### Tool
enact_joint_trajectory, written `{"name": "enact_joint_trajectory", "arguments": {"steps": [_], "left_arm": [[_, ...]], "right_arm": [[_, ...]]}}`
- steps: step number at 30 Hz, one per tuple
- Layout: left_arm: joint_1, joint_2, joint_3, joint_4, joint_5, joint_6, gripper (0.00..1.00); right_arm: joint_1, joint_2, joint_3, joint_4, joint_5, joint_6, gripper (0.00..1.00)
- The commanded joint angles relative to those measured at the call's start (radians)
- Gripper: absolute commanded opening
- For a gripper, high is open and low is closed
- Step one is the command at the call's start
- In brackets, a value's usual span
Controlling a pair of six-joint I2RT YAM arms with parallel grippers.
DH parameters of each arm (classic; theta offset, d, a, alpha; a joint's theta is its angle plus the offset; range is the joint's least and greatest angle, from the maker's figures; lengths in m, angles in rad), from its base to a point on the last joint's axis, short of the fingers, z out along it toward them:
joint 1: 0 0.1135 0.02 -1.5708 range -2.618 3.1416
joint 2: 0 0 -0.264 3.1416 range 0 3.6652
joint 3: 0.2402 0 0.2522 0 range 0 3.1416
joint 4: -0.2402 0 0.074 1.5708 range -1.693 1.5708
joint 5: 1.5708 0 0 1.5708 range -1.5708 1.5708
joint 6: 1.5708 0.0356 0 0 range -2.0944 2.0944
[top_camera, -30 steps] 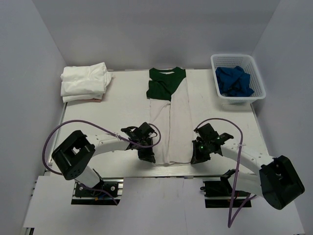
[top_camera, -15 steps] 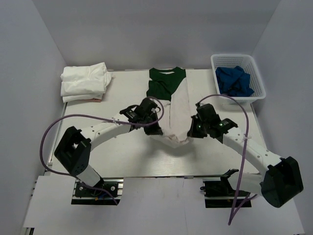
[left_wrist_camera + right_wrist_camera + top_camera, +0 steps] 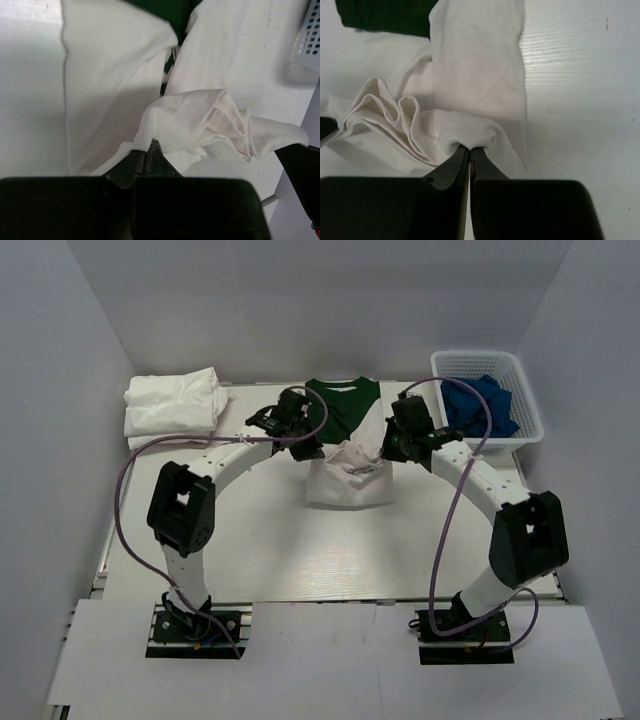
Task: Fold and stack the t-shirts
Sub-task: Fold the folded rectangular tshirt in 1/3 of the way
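The white t-shirt with dark green collar and sleeves (image 3: 345, 455) lies mid-table, folded into a narrow strip, its bottom half doubled up toward the collar. My left gripper (image 3: 312, 448) is shut on the left hem corner (image 3: 150, 131). My right gripper (image 3: 384, 448) is shut on the right hem corner (image 3: 470, 136). The hem sags in wrinkles between them (image 3: 220, 120), just below the green chest (image 3: 385, 15). A stack of plain white folded t-shirts (image 3: 172, 407) sits at the far left corner.
A white plastic basket (image 3: 488, 400) holding blue cloth (image 3: 478, 403) stands at the far right; its edge shows in the left wrist view (image 3: 307, 40). Grey walls enclose the table (image 3: 250, 540) on three sides. Purple cables loop from both arms.
Both grippers carried the shirt's bottom hem from the near edge away toward the collar, folding the strip in half. The arms now stretch far out.
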Motion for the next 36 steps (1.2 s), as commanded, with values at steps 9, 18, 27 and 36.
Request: {"name": "enact_joint_trajectory", "arguments": {"steps": [9, 18, 27, 36], "left_arm": [[0.098, 0.186, 0.233, 0.040, 0.037, 0.105, 0.00], [0.145, 0.359, 0.408, 0.039, 0.177, 0.173, 0.18], [0.177, 0.199, 0.303, 0.032, 0.168, 0.184, 1.00], [0.168, -0.082, -0.165, 0.105, 0.198, 0.171, 1.00]], "right_arm": [[-0.072, 0.259, 0.232, 0.111, -0.076, -0.093, 0.00], [-0.109, 0.445, 0.415, 0.048, -0.112, -0.085, 0.23], [-0.109, 0.352, 0.347, 0.052, -0.250, -0.127, 0.90], [-0.095, 0.302, 0.170, 0.212, -0.474, -0.130, 0.90]]}}
